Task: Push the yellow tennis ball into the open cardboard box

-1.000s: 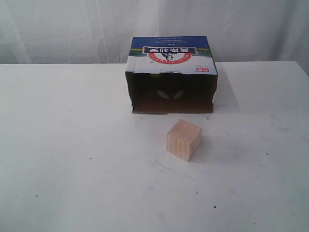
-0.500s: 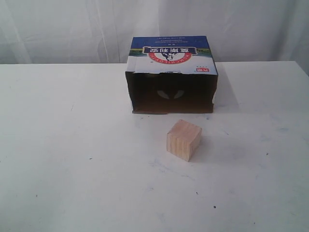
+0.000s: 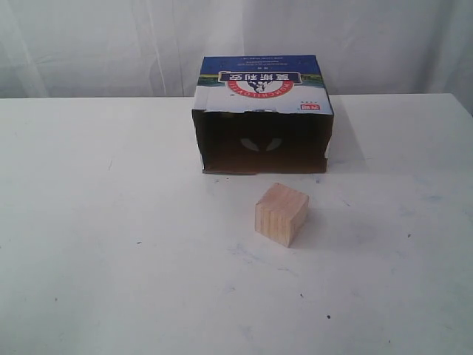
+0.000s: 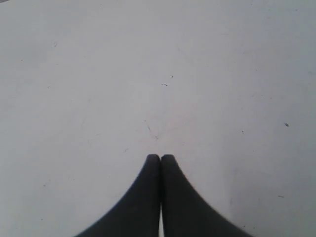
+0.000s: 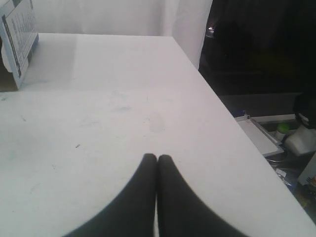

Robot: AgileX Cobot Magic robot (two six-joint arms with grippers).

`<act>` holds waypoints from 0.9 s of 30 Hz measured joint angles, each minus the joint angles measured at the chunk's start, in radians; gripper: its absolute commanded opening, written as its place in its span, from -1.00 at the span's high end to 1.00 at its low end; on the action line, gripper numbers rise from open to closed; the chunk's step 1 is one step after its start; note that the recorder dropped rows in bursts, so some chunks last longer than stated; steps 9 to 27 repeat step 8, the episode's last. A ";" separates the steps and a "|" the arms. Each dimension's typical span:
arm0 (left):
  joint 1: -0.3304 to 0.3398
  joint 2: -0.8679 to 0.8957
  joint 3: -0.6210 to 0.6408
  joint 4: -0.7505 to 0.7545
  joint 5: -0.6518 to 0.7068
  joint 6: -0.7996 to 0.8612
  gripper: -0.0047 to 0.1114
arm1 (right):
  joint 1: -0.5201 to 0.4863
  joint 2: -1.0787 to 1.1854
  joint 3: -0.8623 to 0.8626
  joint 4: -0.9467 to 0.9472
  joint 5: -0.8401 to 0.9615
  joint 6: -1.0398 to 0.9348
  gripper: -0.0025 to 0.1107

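— Looking for the box (image 3: 262,92). Where is it?
— At the back of the white table (image 3: 111,222). Its dark open side faces the front. A wooden cube (image 3: 281,213) sits near the opening, not touching it.
— And the ball?
— I cannot tell where it is. The inside of the box is too dark.
— What about the claws?
— The left claw (image 4: 160,157) is closed, tips touching, holding nothing, over bare table. The right claw (image 5: 157,157) is closed and empty too, with the table's edge close by.
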 measured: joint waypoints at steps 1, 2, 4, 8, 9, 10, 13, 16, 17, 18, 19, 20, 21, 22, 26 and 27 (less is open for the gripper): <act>-0.008 0.000 0.000 0.000 0.000 0.000 0.92 | 0.000 0.000 0.000 0.000 0.000 0.000 0.96; -0.011 0.000 0.000 0.000 0.000 0.000 0.92 | 0.000 0.000 0.000 0.000 0.000 0.000 0.96; -0.013 0.000 0.000 0.000 0.000 0.000 0.92 | 0.000 0.000 0.000 0.000 0.000 0.000 0.96; -0.013 0.000 0.000 0.000 0.000 0.000 0.92 | 0.000 0.000 0.000 0.000 0.000 0.000 0.96; -0.013 0.000 0.000 0.000 0.000 0.000 0.92 | 0.000 0.000 0.000 0.000 0.000 0.000 0.96; -0.013 0.000 0.000 0.000 0.000 0.000 0.92 | 0.000 0.000 0.000 0.000 0.000 0.000 0.96; -0.013 0.000 0.000 0.000 0.000 0.000 0.92 | 0.000 0.000 0.000 0.000 0.000 0.000 0.96; -0.013 0.000 0.000 0.000 0.000 0.000 0.92 | 0.000 0.000 0.000 0.000 0.000 0.000 0.96; -0.013 0.000 0.000 0.000 0.000 0.000 0.92 | 0.000 0.000 0.000 0.000 0.000 0.000 0.96; -0.013 0.000 0.000 0.000 0.000 0.000 0.92 | 0.000 0.000 0.000 0.000 0.000 0.000 0.96; -0.013 0.000 0.000 0.000 0.000 0.000 0.92 | 0.000 0.000 0.000 0.000 0.000 0.000 0.96; -0.013 0.000 0.000 0.000 0.000 0.000 0.92 | 0.000 0.000 0.000 0.000 0.000 0.000 0.96; -0.013 0.000 0.000 0.000 0.000 0.000 0.92 | 0.000 0.000 0.000 0.000 0.000 0.000 0.96; -0.013 0.000 0.000 0.000 0.000 0.000 0.92 | 0.000 0.000 0.000 0.000 0.000 0.000 0.96; -0.013 0.000 0.000 0.000 0.000 0.000 0.92 | 0.000 0.000 0.000 0.000 0.000 0.000 0.96; -0.013 0.000 0.000 0.000 0.000 0.000 0.92 | 0.000 0.000 0.000 0.000 0.000 0.000 0.96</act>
